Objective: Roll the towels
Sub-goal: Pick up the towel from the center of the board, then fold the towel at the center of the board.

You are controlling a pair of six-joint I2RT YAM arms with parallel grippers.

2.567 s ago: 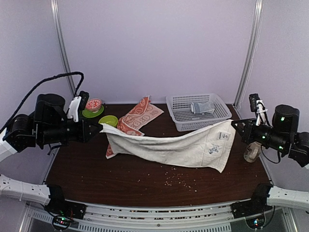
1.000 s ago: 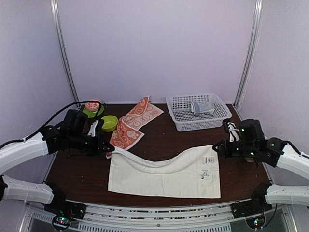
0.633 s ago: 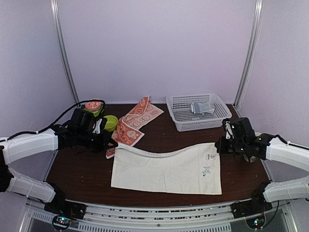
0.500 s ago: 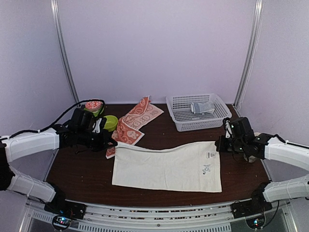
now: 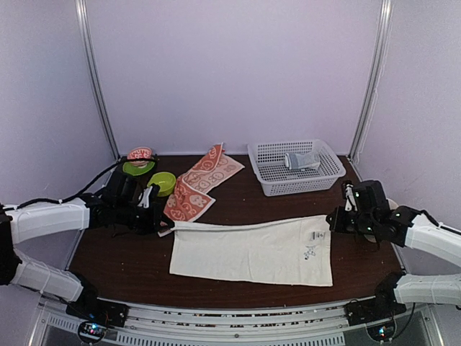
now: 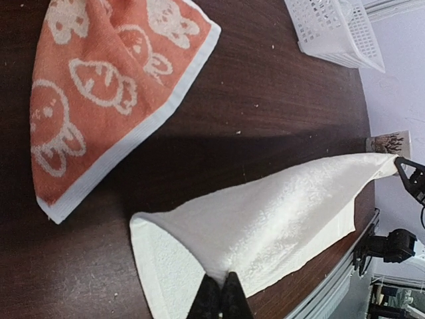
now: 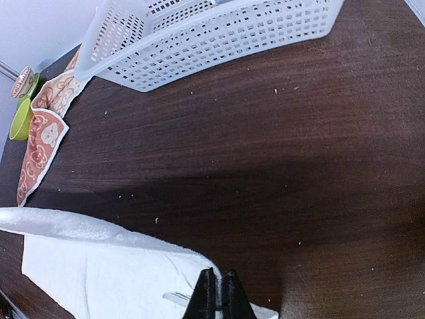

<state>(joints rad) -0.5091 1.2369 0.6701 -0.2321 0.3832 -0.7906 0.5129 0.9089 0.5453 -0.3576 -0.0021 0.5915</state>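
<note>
The white towel (image 5: 252, 249) lies spread across the near half of the table (image 5: 238, 205), its far edge raised off the wood at both corners. The left gripper (image 6: 222, 287) is clamped tight on the far-left corner and the right gripper (image 7: 218, 284) on the far-right corner. The orange towel (image 5: 196, 186) lies at the back left, apart from the white towel, with the basket (image 5: 268, 189) at the back right.

I can read no word or number anywhere here. My cream towel (image 5: 252, 249) carries a small tag (image 5: 317, 236) and a blue mark (image 5: 310, 253) near its 3 o'clock end, both too small to make out. The orange towel (image 6: 99, 86) shows only rabbits and carrots, no letters. A jar (image 6: 388, 141) at the table's edge shows dark marks, unreadable.
</note>
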